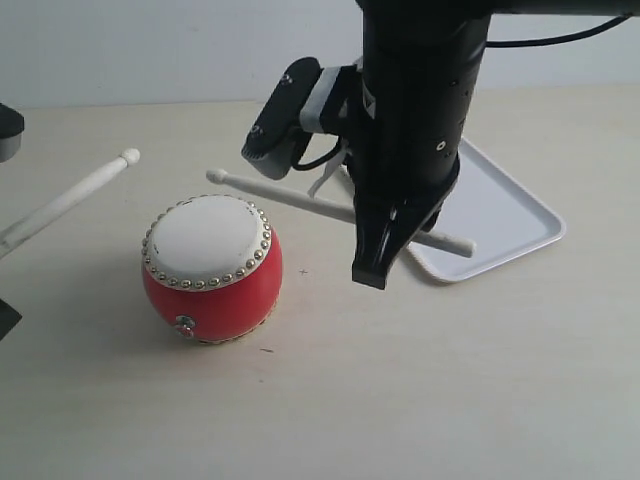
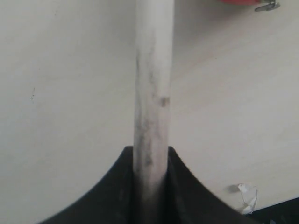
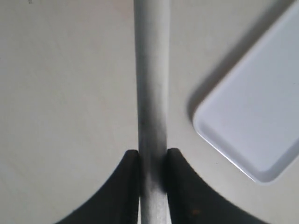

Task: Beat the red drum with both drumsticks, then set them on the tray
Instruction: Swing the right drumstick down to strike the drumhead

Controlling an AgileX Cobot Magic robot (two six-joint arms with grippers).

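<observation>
The red drum stands skin-up on the table. Behind it the right gripper clamps the right drumstick near level, tip pointing left, butt at the tray edge. The left gripper clamps the left drumstick, tip slanting up and right.

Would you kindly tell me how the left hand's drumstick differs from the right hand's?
The pale wooden drumstick in the left hand slants in from the exterior view's left edge, tip left of the round red drum; the second drumstick in the right hand runs behind the drum, its butt overlapping the glossy white tray. The left stick shows dark smudges; the right looks cleaner. Both are clamped, neither tip resting on the drumhead.
</observation>
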